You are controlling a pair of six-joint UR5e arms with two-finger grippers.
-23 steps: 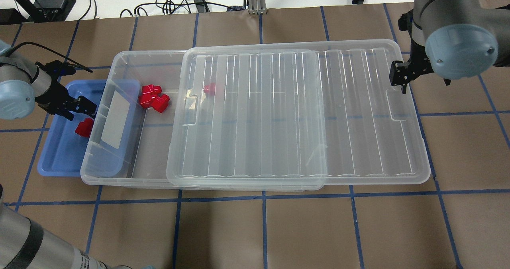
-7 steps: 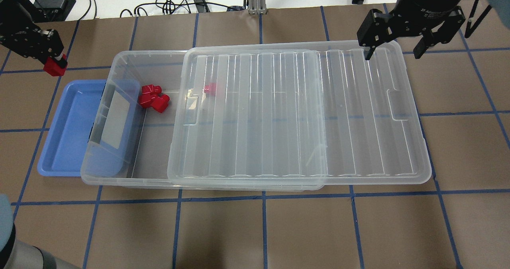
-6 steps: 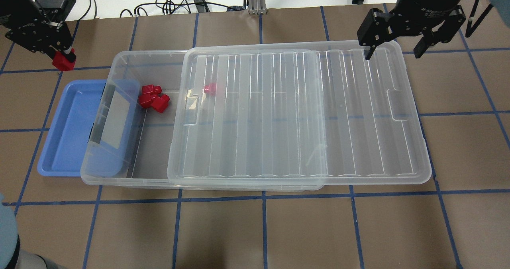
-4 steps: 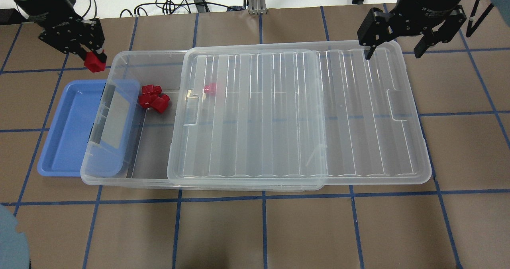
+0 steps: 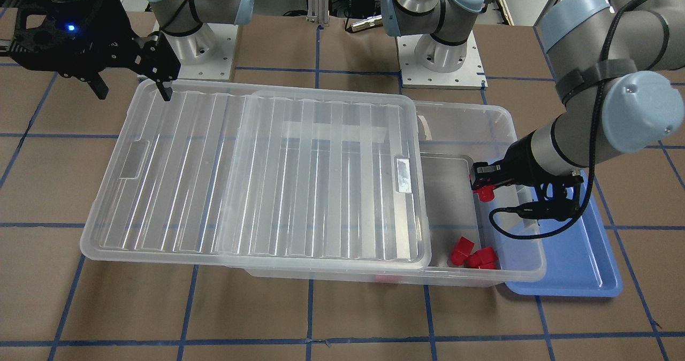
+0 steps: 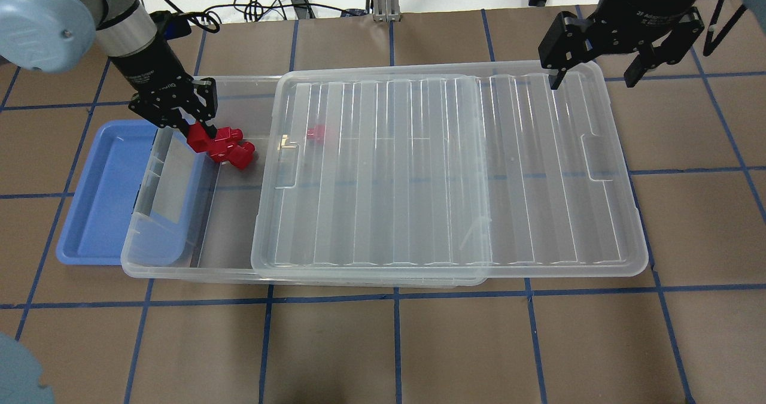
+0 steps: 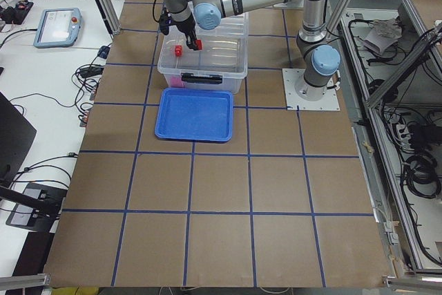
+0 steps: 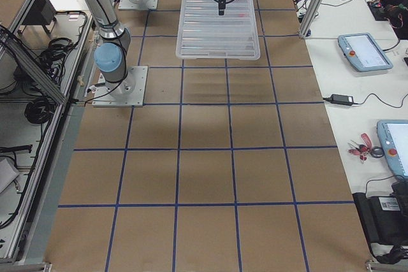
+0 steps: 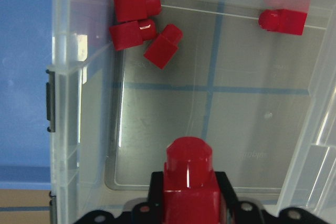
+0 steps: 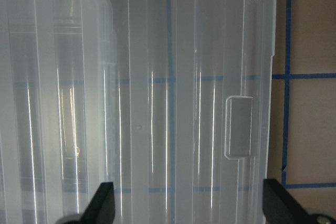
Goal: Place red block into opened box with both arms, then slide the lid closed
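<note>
Our left gripper (image 6: 197,133) points down, pinching a red block (image 9: 190,182); our right gripper (image 6: 591,76) hangs spread wide.

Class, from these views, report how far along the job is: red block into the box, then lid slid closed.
Done: four other blocks already lie in the box. In hand: the left claw holds a red block above the open end. Left: release it, then slide the lid shut; it overhangs the box's other end, the open right claw hovering over its corner.
</note>
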